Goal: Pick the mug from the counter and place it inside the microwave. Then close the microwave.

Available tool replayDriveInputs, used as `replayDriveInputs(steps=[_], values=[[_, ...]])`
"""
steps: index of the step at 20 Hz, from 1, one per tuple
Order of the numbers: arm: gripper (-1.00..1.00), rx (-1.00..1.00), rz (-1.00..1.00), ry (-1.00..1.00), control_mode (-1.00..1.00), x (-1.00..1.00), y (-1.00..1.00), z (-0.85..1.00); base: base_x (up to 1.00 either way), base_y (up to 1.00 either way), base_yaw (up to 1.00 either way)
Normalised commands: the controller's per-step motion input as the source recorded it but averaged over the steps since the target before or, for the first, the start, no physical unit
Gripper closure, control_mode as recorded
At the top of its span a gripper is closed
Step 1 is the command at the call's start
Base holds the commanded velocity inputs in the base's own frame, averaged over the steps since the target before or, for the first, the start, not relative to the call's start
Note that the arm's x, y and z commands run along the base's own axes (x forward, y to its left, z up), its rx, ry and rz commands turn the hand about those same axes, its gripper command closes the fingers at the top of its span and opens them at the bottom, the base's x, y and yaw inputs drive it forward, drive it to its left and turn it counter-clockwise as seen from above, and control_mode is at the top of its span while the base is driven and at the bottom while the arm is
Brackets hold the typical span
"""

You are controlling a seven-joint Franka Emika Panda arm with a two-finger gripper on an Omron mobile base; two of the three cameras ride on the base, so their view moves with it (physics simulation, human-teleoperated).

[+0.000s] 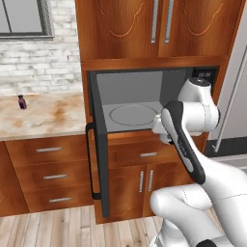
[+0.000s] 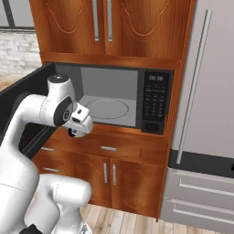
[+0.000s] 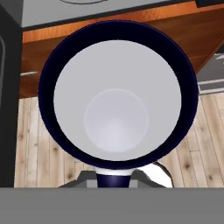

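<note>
White inside with a dark blue rim, the mug [image 3: 116, 98] sits right under the hand camera, its mouth facing the lens and its dark handle stub at the bottom edge between the finger tips. The claw [image 3: 114, 179] is pressed in on that handle part, pinching the mug. Below the mug in that view lie the wooden floor [image 3: 30, 144] and the reddish-brown cabinet front [image 3: 188, 33].

From the right base view, the claw [image 2: 78, 129] hangs just in front of the microwave [image 2: 137, 98], at the level of the ledge below its opening, with a bit of dark mug [image 2: 72, 132] showing under the white hand. The microwave door [image 1: 99, 144] stands wide open to the left, its black bar handle on the outer face. The grey cavity holds the round glass turntable [image 1: 133, 116], bare. The keypad [image 2: 155, 103] is on the right.

Off to the left, the counter [image 1: 43, 118] carries a tiny dark purple bottle [image 1: 21, 102] near the brick wall.
</note>
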Motion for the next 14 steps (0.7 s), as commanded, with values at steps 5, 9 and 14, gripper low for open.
replayDriveInputs(steps=[5,9,14], values=[[1.00,0.00,0.03,-0.02,-1.00,0.23,-0.03,0.01,0.00,0.00,0.00],[1.00,0.00,0.06,-0.10,-1.00,0.19,0.00,0.02,0.00,0.00,0.00],[1.00,0.00,0.04,-0.10,-1.00,0.07,-0.01,0.00,0.00,0.00,0.00]])
